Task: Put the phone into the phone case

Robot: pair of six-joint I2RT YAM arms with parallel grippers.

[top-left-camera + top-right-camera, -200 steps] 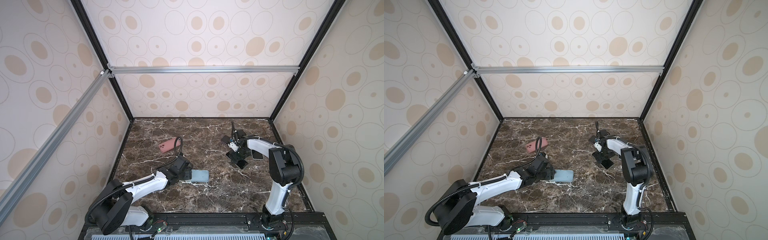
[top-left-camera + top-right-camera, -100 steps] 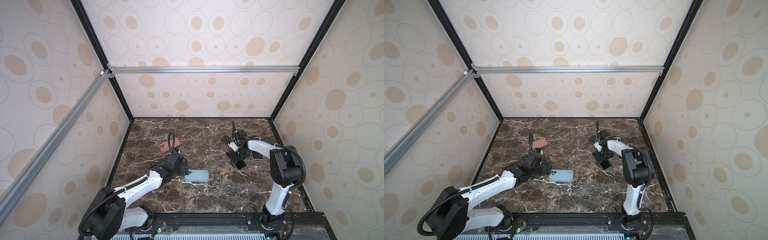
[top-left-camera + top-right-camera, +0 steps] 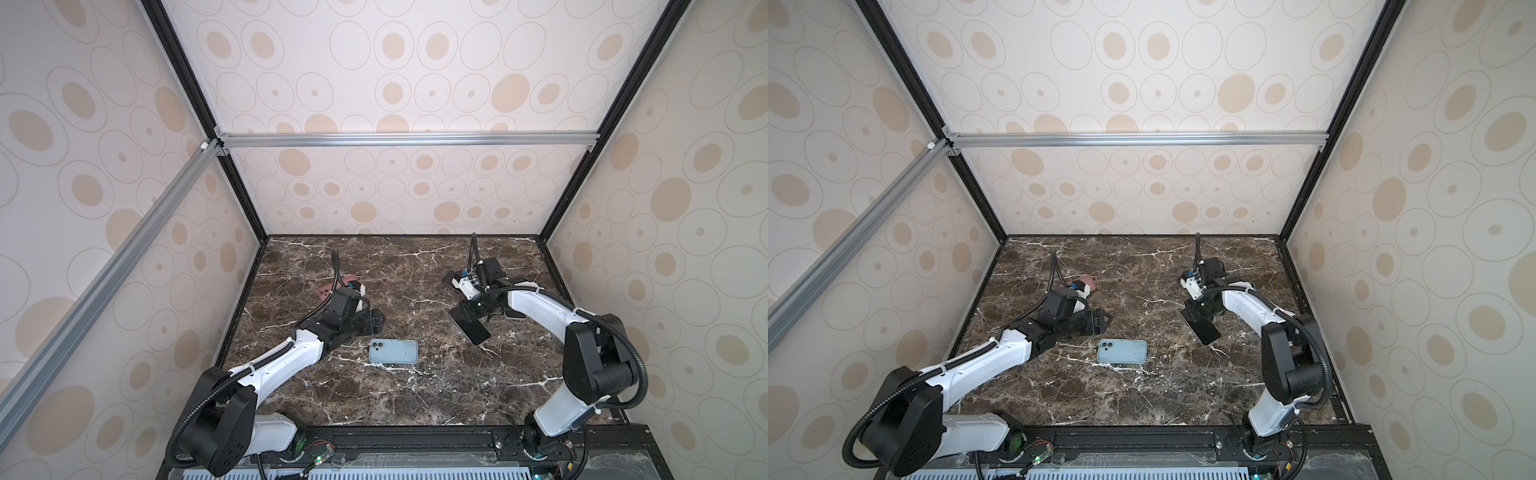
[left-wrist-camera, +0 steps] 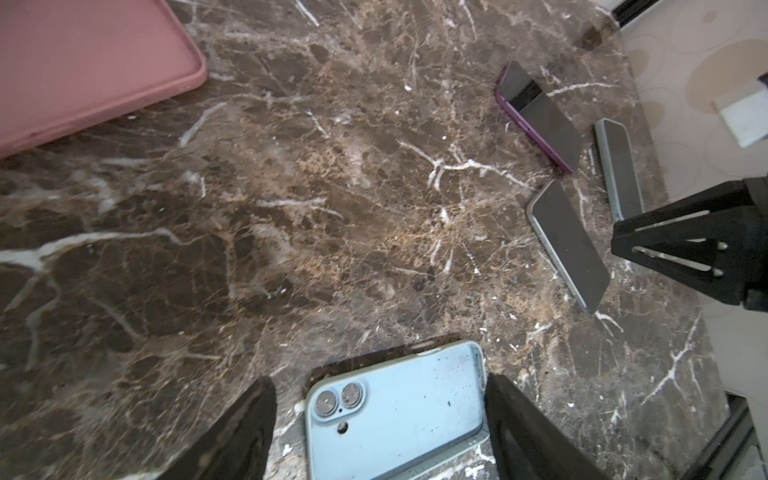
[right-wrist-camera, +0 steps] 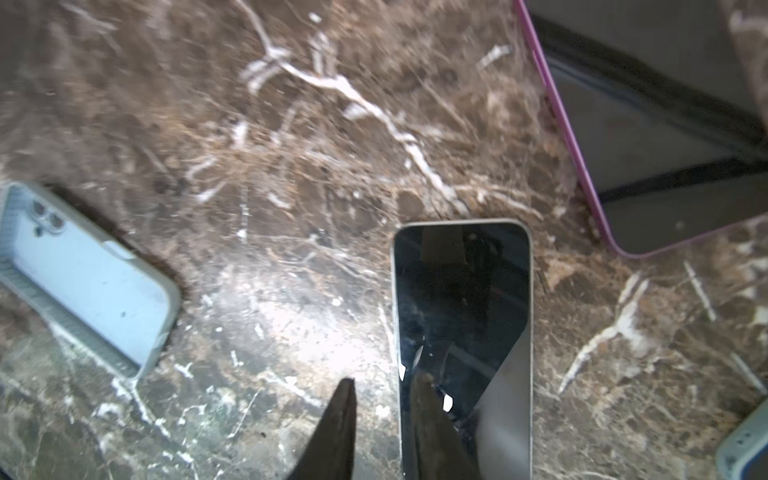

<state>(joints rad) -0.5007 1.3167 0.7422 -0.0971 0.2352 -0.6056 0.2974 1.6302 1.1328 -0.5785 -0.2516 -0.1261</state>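
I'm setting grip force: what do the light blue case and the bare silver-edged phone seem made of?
The light blue case looks like soft matte silicone or rubbery plastic: dull surface, rounded raised rim. The phone has a glossy, glass-like front that mirrors its surroundings, and a pale frame, possibly metal.

I look down on a dark brown marble worktop [image 3: 395, 399] veined in white. Toward the front, near the middle, lies the light blue phone case [image 3: 393, 351] [image 3: 1122, 351], hollow side up, with its camera cut-outs at the left end in both top views. A pink case [image 4: 83, 62] lies farther back on the left, well apart from it.

On the right lies the phone [image 3: 473, 329] [image 5: 463, 299], dark screen up; I cannot tell whether it rests quite flat. Near it lie a purple-cased phone [image 4: 540, 118], screen up, and a third phone [image 4: 618, 166] with a pale blue-grey edge. The three are close together but apart.
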